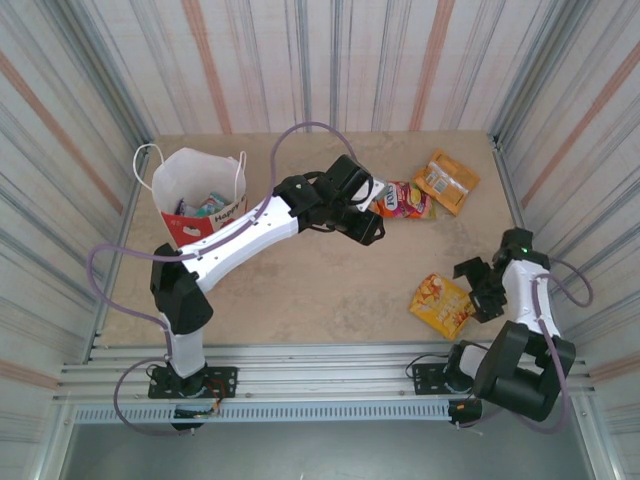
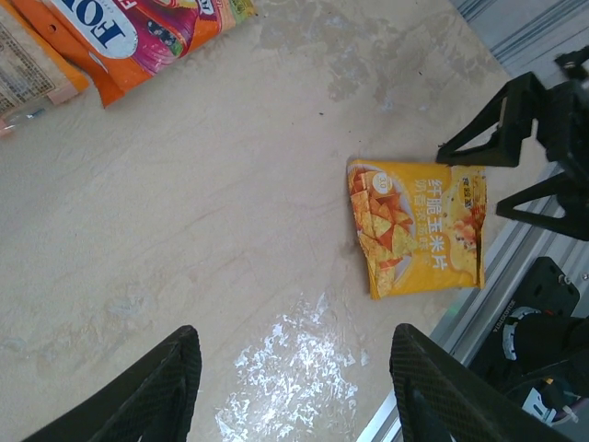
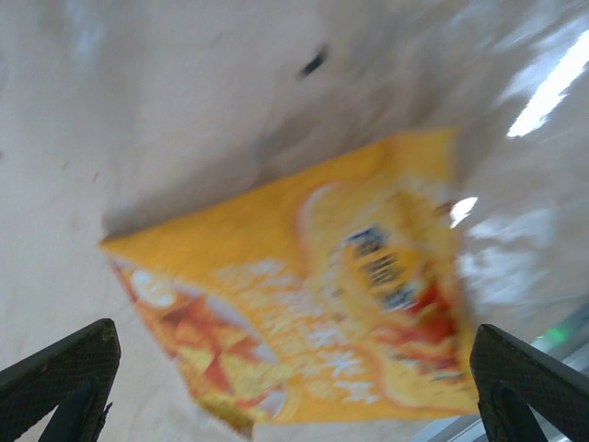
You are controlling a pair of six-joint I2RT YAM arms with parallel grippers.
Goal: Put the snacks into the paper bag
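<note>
Left tool (image 1: 366, 226): the jaws were held apart and nothing was gripped; bare beige stone-look worktop (image 1: 320, 290) was seen between its black fingers (image 2: 156, 387).
Right tool (image 1: 477, 290): the jaws were spread wide and nothing was clamped; its fingertips (image 3: 64, 368) were seen at the two lower corners of the right wrist view.
Yellow glossy flat snack packet (image 1: 441, 303): it was laid flat on the worktop just to the left of the right tool. It was seen, blurred, below and between that tool's fingers. It was well apart from the left tool.
Orange-red glossy "FOX'S" snack packet (image 1: 402, 200): it was laid flat just beside the left tool, on its far right side.
Orange flat snack packet (image 1: 447, 180): it was laid just beyond the orange-red packet as seen from the left tool; whether the two touched could not be told.
White-and-red paper gift bag with cord handles (image 1: 200, 185): it was stood upright and open, behind the left tool beside that arm and well apart from the right tool; packets were seen inside.
</note>
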